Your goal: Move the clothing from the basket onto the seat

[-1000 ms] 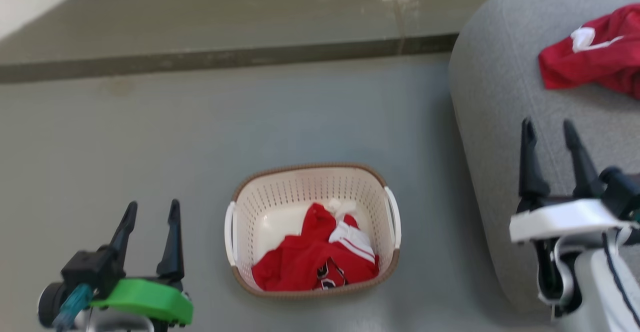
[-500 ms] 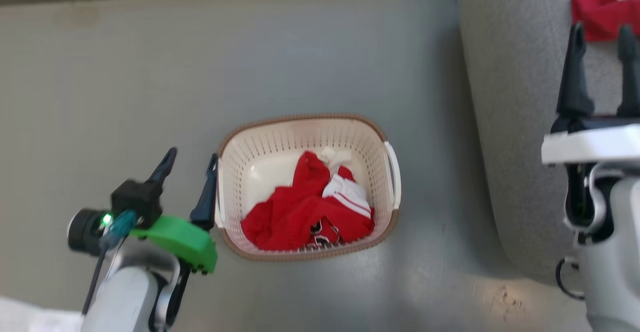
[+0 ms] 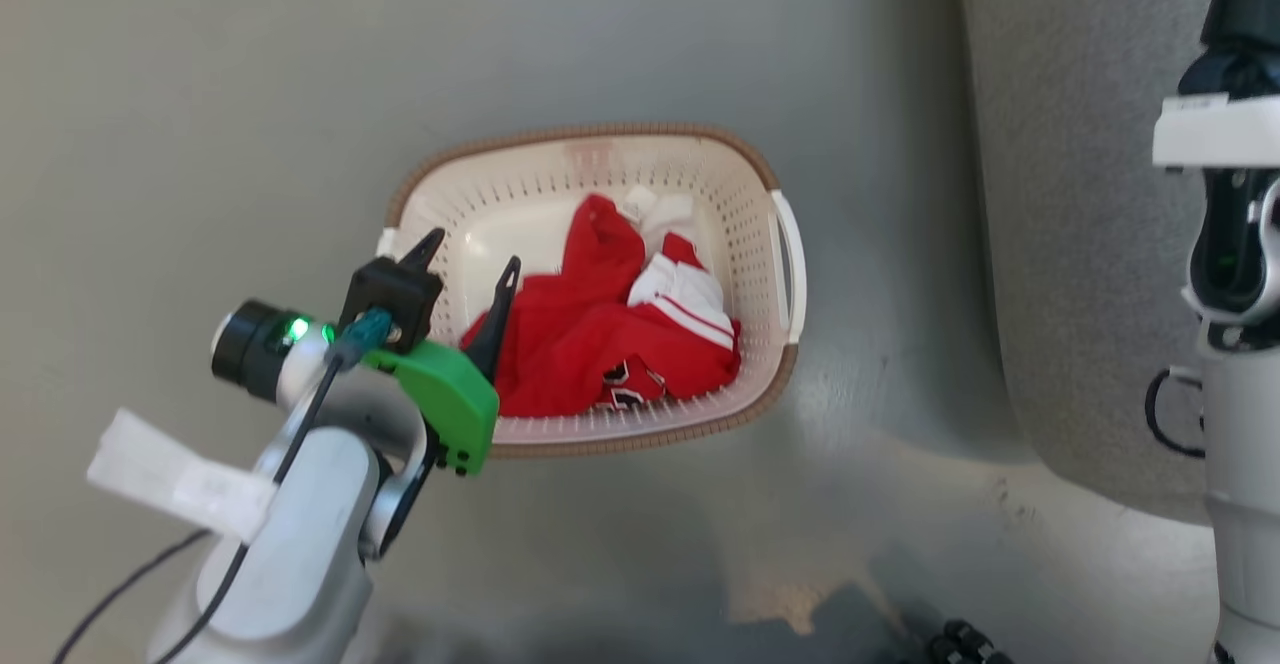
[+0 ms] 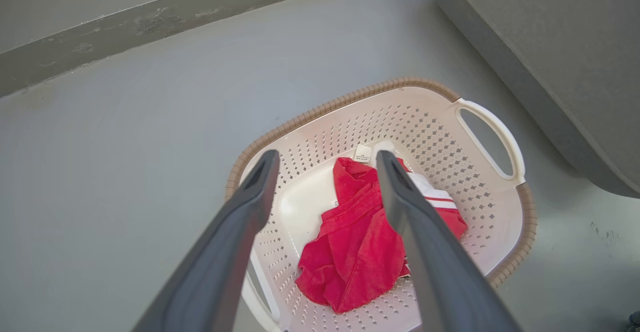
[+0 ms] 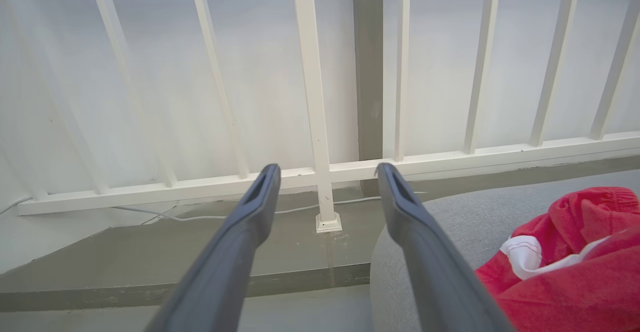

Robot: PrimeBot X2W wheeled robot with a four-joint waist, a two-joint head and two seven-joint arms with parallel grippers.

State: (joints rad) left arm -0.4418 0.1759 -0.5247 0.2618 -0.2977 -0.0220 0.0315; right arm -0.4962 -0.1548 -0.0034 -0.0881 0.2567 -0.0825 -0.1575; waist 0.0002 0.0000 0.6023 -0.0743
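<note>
head view: l. fingers (image 3: 500, 309) reached basket (image 3: 600, 131)

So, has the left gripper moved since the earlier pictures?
Yes. The left gripper stood clear to the left of the basket; now, open, it reaches over the basket's left rim, toward the red clothing.

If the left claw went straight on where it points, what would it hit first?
Probably the red garment in the basket: the open left gripper points down at it, though depth is unclear.
</note>
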